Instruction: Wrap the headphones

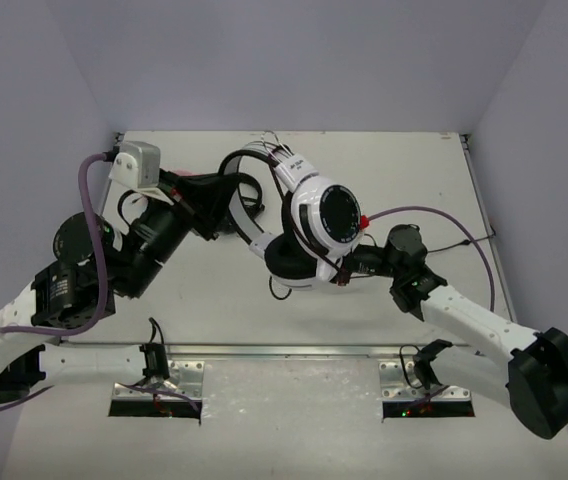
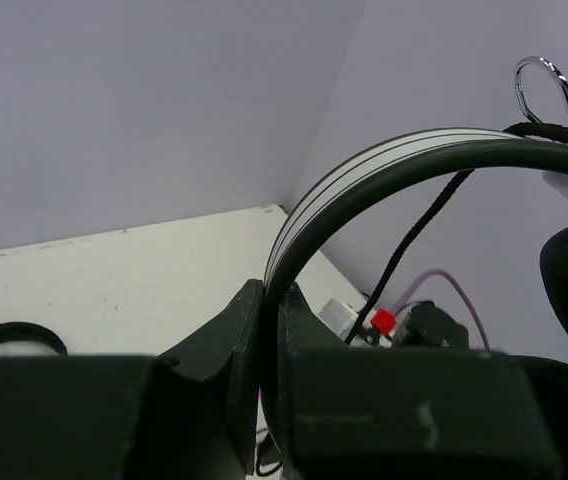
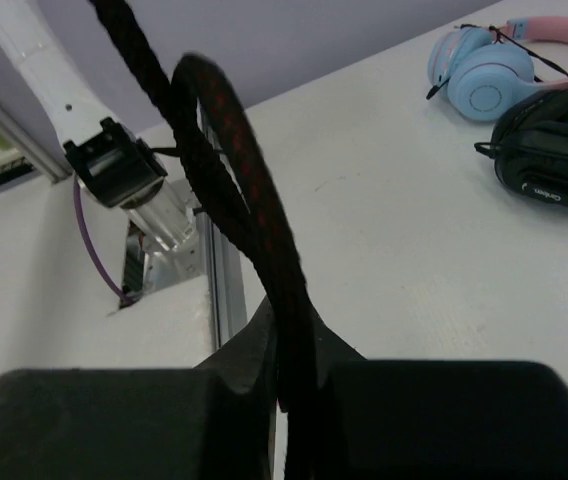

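Note:
The white headphones [image 1: 324,215] hang above the table's middle, one black-faced ear cup turned up. My left gripper [image 1: 226,210] is shut on their headband [image 2: 364,180], which arches up and to the right out of the jaws [image 2: 269,300]. My right gripper [image 1: 349,262] sits just below the ear cups. In the right wrist view it [image 3: 294,340] is shut on the black braided cable [image 3: 254,215], which loops upward from the jaws. A thin stretch of cable [image 2: 414,235] hangs under the headband in the left wrist view.
A pink-and-blue pair of headphones [image 3: 494,70] and an all-black pair [image 3: 549,160] lie on the table at the upper right of the right wrist view. An aluminium rail [image 3: 219,280] runs along the near edge. Walls close in the far and side edges.

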Robot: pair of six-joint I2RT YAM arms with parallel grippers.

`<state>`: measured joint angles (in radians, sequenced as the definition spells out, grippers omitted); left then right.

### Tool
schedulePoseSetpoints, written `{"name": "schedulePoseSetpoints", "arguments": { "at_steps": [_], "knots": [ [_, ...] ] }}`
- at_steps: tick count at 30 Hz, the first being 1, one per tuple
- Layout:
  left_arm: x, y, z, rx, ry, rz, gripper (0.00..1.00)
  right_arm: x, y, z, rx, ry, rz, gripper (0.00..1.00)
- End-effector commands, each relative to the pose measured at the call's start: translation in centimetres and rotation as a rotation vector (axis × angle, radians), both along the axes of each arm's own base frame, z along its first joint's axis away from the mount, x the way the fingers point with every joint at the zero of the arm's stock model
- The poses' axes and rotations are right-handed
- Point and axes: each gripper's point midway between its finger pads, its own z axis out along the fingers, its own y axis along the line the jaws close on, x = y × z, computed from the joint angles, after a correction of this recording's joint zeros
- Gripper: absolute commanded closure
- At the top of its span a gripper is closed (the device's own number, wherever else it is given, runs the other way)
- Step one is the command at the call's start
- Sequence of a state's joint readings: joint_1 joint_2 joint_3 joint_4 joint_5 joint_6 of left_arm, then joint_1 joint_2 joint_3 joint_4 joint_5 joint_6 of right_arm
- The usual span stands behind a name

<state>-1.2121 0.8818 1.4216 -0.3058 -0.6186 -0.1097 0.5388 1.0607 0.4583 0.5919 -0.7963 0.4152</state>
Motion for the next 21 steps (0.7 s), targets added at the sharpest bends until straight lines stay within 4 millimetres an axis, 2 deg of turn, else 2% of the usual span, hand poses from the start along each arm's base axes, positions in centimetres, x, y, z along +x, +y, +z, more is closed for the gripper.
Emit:
{"name": "schedulePoseSetpoints", "arguments": {
  "at_steps": [1, 4, 6, 7, 9, 10, 11, 13, 15, 16, 17, 19, 20, 21],
  "knots": [
    [0.6, 4.4, 6.1, -0.337, 0.008, 0.141, 1.00, -0.8, 0.2, 0.7, 0.047, -0.055, 0.020, 0.99],
    [1.9, 6.5, 5.8, -0.407, 0.052, 0.287, 1.00, -1.0, -0.2, -0.8, 0.032, -0.034, -0.008, 0.99],
    [2.5, 8.7, 6.3, -0.474, 0.064, 0.409, 1.00, -1.0, -1.1, -2.8, 0.007, -0.005, -0.074, 0.99],
    [2.7, 9.3, 6.3, -0.454, 0.060, 0.460, 1.00, -1.4, -1.9, -4.4, -0.013, 0.015, -0.109, 0.99],
    [3.0, 12.0, 6.5, -0.519, 0.105, 0.603, 1.00, -0.7, -3.5, -7.9, -0.099, 0.103, -0.235, 0.99],
    [3.2, 12.4, 6.2, -0.431, 0.094, 0.667, 1.00, -1.0, -4.6, -10.3, -0.146, 0.154, -0.284, 0.99],
    [3.1, 13.6, 6.9, -0.522, 0.111, 0.706, 1.00, -0.5, -5.9, -11.6, -0.174, 0.182, -0.382, 0.99],
    [3.5, 14.2, 7.5, -0.472, 0.091, 0.778, 1.00, -1.3, -7.8, -15.1, -0.225, 0.279, -0.468, 0.99],
    [4.0, 15.2, 8.2, -0.471, 0.082, 0.841, 1.00, -1.4, -9.2, -16.3, -0.247, 0.322, -0.551, 0.99],
    [4.3, 15.1, 9.4, -0.510, 0.078, 0.847, 1.00, -1.5, -9.6, -16.6, -0.257, 0.335, -0.572, 0.99],
    [4.8, 15.4, 9.3, -0.456, 0.072, 0.883, 1.00, -1.8, -10.0, -16.9, -0.271, 0.354, -0.585, 0.99],
    [5.5, 14.9, 9.6, -0.438, 0.072, 0.908, 1.00, -2.0, -10.5, -17.1, -0.283, 0.371, -0.606, 0.99],
    [5.4, 15.3, 10.0, -0.458, 0.074, 0.920, 1.00, -2.4, -10.7, -17.5, -0.303, 0.391, -0.605, 0.99],
    [5.4, 15.6, 10.0, -0.460, 0.080, 0.937, 1.00, -2.4, -10.7, -16.9, -0.287, 0.384, -0.608, 0.99]
  ]
}}
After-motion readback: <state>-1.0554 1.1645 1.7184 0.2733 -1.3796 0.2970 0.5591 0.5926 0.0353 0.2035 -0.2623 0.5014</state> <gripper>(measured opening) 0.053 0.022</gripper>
